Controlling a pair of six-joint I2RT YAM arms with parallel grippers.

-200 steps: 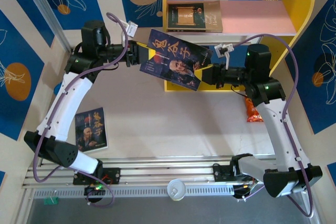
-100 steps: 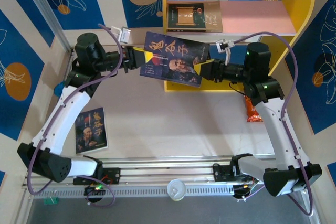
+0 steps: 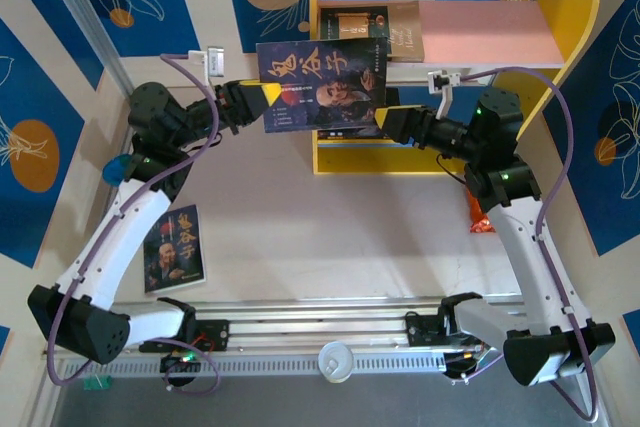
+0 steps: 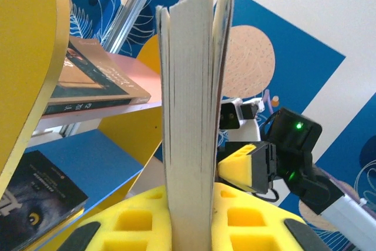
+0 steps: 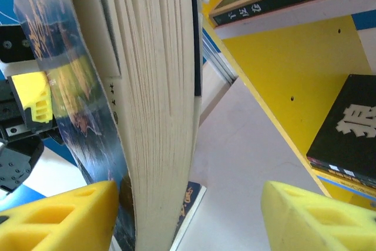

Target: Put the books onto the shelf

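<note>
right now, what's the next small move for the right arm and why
Probably close the right gripper on the book's edge again. Its jaws stand wide apart in the wrist view, while the left gripper is clamped on the opposite edge, so the left arm alone can hold it meanwhile.

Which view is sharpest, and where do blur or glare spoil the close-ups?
Top external: evenly lit, sharp, title on the held book legible. Left wrist: page edges crisp, left pads soft. Right wrist: glossy cover glares, right pads blurred.
</note>
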